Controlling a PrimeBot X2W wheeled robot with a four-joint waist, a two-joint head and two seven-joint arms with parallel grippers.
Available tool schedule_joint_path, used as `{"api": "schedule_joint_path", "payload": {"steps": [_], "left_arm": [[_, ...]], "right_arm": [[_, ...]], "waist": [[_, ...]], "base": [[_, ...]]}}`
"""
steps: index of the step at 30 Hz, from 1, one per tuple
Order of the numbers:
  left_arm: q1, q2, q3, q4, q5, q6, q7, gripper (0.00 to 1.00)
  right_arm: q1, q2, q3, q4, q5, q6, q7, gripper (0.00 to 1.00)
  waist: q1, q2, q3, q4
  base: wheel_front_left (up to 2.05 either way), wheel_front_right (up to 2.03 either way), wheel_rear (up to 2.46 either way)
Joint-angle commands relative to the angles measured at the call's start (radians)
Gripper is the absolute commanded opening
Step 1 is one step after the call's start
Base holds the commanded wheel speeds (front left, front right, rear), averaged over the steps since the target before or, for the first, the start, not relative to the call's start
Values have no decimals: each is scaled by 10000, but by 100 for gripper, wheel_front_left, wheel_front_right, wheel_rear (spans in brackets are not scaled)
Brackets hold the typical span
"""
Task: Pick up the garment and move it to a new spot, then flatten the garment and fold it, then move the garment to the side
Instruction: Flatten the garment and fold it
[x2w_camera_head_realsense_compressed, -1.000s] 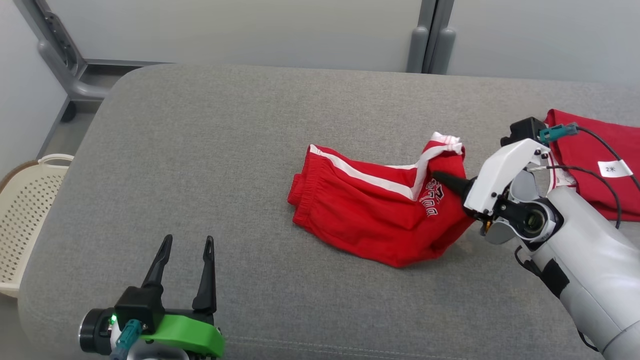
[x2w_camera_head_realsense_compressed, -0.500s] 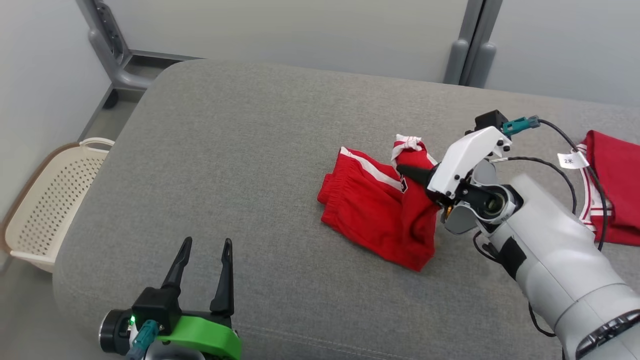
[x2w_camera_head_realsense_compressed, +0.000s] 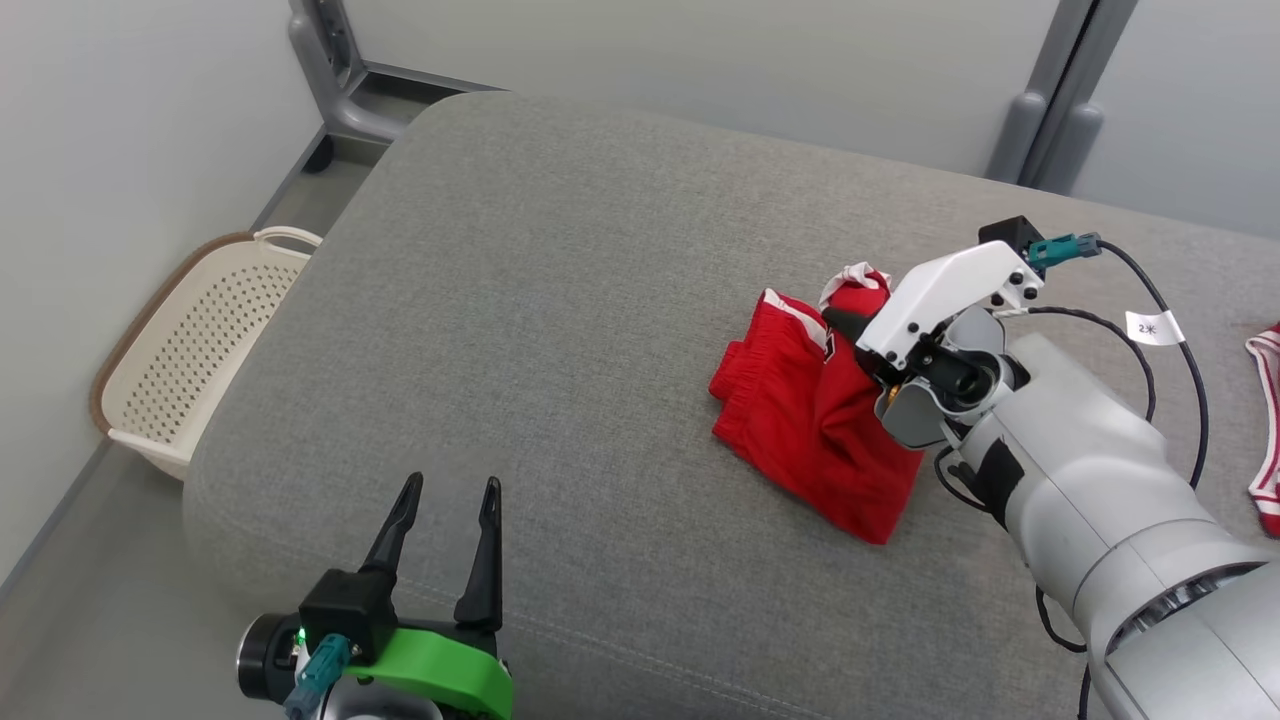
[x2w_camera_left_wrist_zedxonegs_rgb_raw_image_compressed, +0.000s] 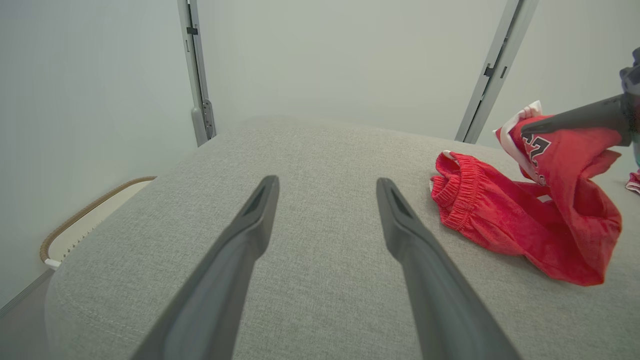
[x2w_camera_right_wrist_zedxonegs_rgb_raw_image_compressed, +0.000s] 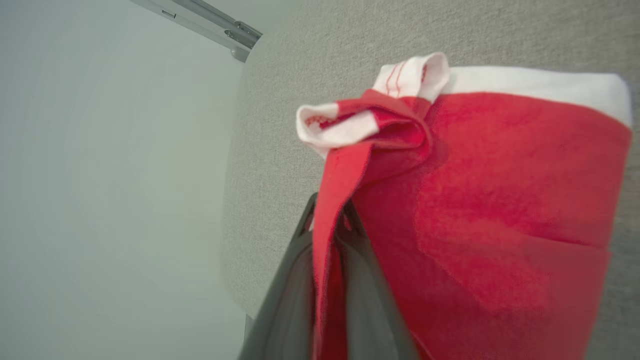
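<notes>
The garment (x2w_camera_head_realsense_compressed: 800, 430) is a pair of red shorts with white stripes, lying bunched on the grey cushion (x2w_camera_head_realsense_compressed: 560, 300). My right gripper (x2w_camera_head_realsense_compressed: 842, 322) is shut on its upper hem and holds that edge lifted off the cushion while the rest trails below. The right wrist view shows red cloth (x2w_camera_right_wrist_zedxonegs_rgb_raw_image_compressed: 500, 200) pinched between the right gripper's (x2w_camera_right_wrist_zedxonegs_rgb_raw_image_compressed: 327, 210) dark fingers. My left gripper (x2w_camera_head_realsense_compressed: 447, 490) stands open and empty near the cushion's front edge, well left of the garment. In the left wrist view the garment (x2w_camera_left_wrist_zedxonegs_rgb_raw_image_compressed: 500, 220) lies to the right of the open left gripper (x2w_camera_left_wrist_zedxonegs_rgb_raw_image_compressed: 325, 185).
A cream perforated basket (x2w_camera_head_realsense_compressed: 190, 350) sits on the floor off the cushion's left end. Another red cloth (x2w_camera_head_realsense_compressed: 1265, 430) lies at the right edge. Grey metal posts (x2w_camera_head_realsense_compressed: 1040, 120) stand against the wall behind. A tagged black cable (x2w_camera_head_realsense_compressed: 1150, 320) loops over my right wrist.
The camera has swung. My right gripper has dragged the garment leftward, away from the other red cloth, and the garment has bunched up narrower. The left gripper stays open.
</notes>
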Motion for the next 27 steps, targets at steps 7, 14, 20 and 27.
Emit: {"api": "schedule_joint_path", "payload": {"steps": [7, 14, 20, 27], "left_arm": [[-149, 11, -139, 26, -147, 106, 5, 100], [-164, 11, -92, -5, -162, 166, 5, 100], [-236, 11, -27, 40, -85, 132, 7, 100], [-165, 11, 117, 54, 52, 81, 5, 100]], "right_arm": [[246, -15, 6, 204, -291, 2, -414, 0], [376, -122, -142, 202, -606, 2, -685, 60], [236, -78, -398, 202, -734, 2, -897, 100], [99, -8, -488, 18, -670, 2, -1107, 100]], "waist": [[0, 0, 155, 563], [0, 0, 280, 507], [0, 0, 289, 304], [0, 0, 202, 56]], "base": [[0, 0, 0], [0, 0, 0], [0, 0, 0], [0, 0, 0]]}}
